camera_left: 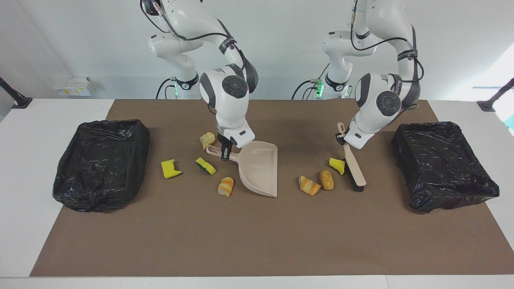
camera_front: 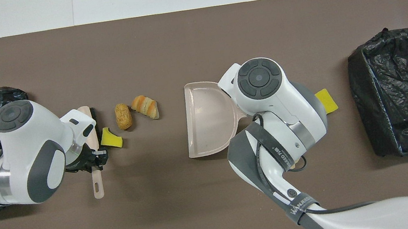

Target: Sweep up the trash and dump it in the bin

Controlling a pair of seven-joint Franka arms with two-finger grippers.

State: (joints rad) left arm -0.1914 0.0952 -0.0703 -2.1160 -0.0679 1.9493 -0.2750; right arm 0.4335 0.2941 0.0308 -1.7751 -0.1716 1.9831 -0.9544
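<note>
My right gripper [camera_left: 225, 155] is shut on the handle of the beige dustpan [camera_left: 260, 168], which rests on the brown mat; the pan also shows in the overhead view [camera_front: 206, 119]. My left gripper [camera_left: 341, 139] is shut on the handle of the beige brush [camera_left: 355, 170], whose dark bristles touch the mat beside a yellow sponge piece [camera_left: 337, 165]. Two bread chunks [camera_left: 309, 185] [camera_left: 327, 180] lie between the brush and the pan. A bread chunk [camera_left: 207, 140], a yellow-green sponge [camera_left: 205, 165], a yellow sponge [camera_left: 170, 169] and another bread chunk [camera_left: 225, 186] lie around the pan's handle side.
A bin lined with a black bag [camera_left: 102, 164] stands at the right arm's end of the mat. A second black-lined bin [camera_left: 443, 164] stands at the left arm's end. The brown mat [camera_left: 257, 241] covers most of the white table.
</note>
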